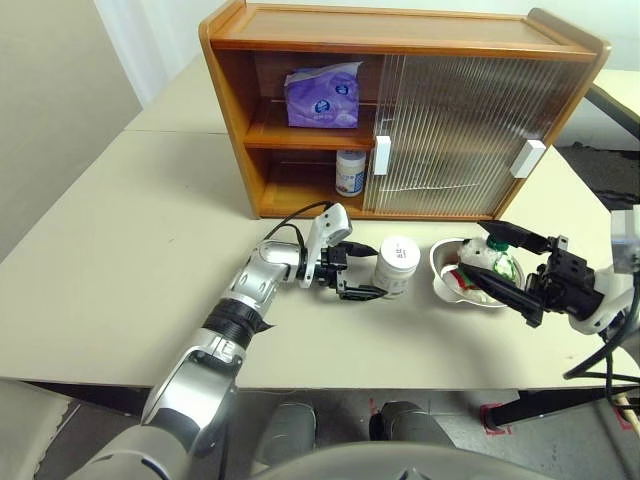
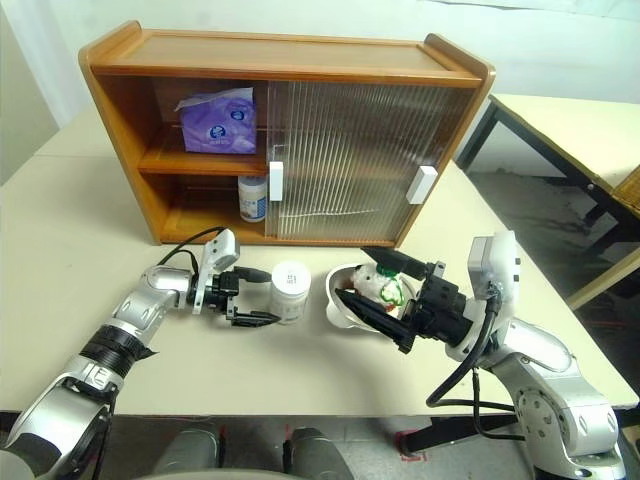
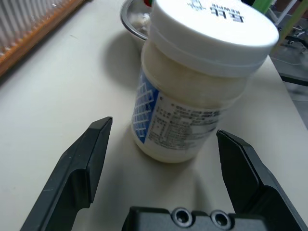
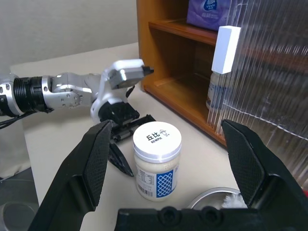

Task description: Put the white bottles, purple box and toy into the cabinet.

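Second white bottle (image 1: 351, 171) on the cabinet's (image 1: 300, 25) lower shelf, partly hidden behind the sliding door's edge; toy (image 1: 493, 262) half hidden by the right tool (image 1: 507, 268) in front.

The purple box (image 1: 323, 98) is on the top shelf of the cabinet (image 1: 400, 35). One white bottle (image 1: 350, 172) stands under it. Another bottle (image 1: 397, 265) stands on the table (image 1: 120, 250), left of the bowl (image 1: 445, 283) holding the toy (image 1: 490, 262).

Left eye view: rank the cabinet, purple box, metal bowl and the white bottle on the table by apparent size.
1. cabinet
2. metal bowl
3. purple box, close to the bowl; it sits farther back, so unsure
4. white bottle
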Robot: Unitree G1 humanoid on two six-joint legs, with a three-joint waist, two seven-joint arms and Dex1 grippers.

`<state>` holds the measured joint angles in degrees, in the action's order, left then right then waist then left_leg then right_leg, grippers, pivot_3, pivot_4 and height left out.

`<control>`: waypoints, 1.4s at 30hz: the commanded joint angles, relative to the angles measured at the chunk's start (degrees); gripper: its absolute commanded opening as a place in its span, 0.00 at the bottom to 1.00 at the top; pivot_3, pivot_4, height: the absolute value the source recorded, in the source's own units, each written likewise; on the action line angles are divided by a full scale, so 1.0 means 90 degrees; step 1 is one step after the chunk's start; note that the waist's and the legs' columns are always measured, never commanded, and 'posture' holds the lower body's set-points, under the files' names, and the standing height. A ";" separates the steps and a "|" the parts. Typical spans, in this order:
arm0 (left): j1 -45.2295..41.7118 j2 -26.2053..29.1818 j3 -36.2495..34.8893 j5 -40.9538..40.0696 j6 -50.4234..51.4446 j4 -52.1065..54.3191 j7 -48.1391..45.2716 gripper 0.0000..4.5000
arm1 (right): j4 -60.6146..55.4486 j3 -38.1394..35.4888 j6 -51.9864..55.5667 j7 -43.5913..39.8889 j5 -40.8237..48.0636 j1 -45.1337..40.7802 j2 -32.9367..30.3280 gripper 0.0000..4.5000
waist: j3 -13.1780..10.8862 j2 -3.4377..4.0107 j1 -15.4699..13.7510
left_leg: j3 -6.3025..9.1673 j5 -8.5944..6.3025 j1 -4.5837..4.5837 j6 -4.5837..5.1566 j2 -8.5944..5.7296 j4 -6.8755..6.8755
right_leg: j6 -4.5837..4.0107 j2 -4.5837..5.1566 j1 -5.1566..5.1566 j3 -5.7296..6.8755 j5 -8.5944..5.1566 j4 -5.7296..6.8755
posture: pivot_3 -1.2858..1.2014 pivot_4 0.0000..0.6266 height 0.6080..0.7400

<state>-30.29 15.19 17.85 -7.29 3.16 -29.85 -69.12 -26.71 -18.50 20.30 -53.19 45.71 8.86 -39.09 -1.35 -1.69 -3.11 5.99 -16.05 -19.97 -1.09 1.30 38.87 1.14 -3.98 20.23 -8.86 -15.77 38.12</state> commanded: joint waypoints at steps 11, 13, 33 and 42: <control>-0.0174 -0.0516 0.0171 0.0372 -0.0392 -0.0612 0.0311 0.99 | -0.0001 0.0018 -0.0146 -0.0176 -0.0133 0.0153 0.0120 1.00 | 0.0000 0.0000 0.0010 | 0.0000 0.0000 0.0002 0.0001 -0.0001 0.0001 | 0.0006 0.0000 -0.0004 0.0000 -0.0002 -0.0001 | 0.54 0.02 1.00; -0.0164 -0.0556 0.0166 0.0399 -0.0440 -0.0665 0.0335 0.99 | 0.0004 0.0042 -0.0162 -0.0191 -0.0163 0.0161 0.0150 1.00 | 0.0000 0.0000 0.0010 | 0.0000 0.0000 0.0002 0.0001 -0.0001 0.0001 | 0.0007 0.0000 -0.0004 0.0000 -0.0002 -0.0001 | 0.54 0.02 1.00; 0.0064 -0.0293 -0.0605 0.0276 -0.0792 -0.0470 0.1444 0.69 | 0.0249 0.0072 -0.0324 -0.0402 -0.0325 0.0118 0.0225 1.00 | 0.0000 0.0001 0.0012 | -0.0002 0.0001 0.0005 0.0002 -0.0001 -0.0001 | 0.0011 -0.0003 -0.0006 0.0001 -0.0004 -0.0001 | 0.55 0.01 1.00; 0.0103 -0.0201 -0.1307 0.0277 -0.0717 -0.0167 0.2762 0.69 | 0.0408 0.0204 -0.0395 -0.0492 -0.0410 -0.0029 0.0265 1.00 | 0.0000 0.0001 -0.0031 | -0.0005 0.0001 0.0002 0.0003 -0.0007 0.0000 | 0.0009 -0.0001 -0.0006 -0.0001 -0.0005 -0.0003 | 0.55 0.00 1.00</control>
<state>-29.55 13.41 7.39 -4.49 -3.23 -32.80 -46.29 -23.93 -17.06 17.22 -57.28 42.72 8.90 -36.65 -1.36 -1.69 -3.39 5.94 -16.04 -19.95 -1.07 1.23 38.87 1.22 -3.99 20.19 -8.86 -15.82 38.09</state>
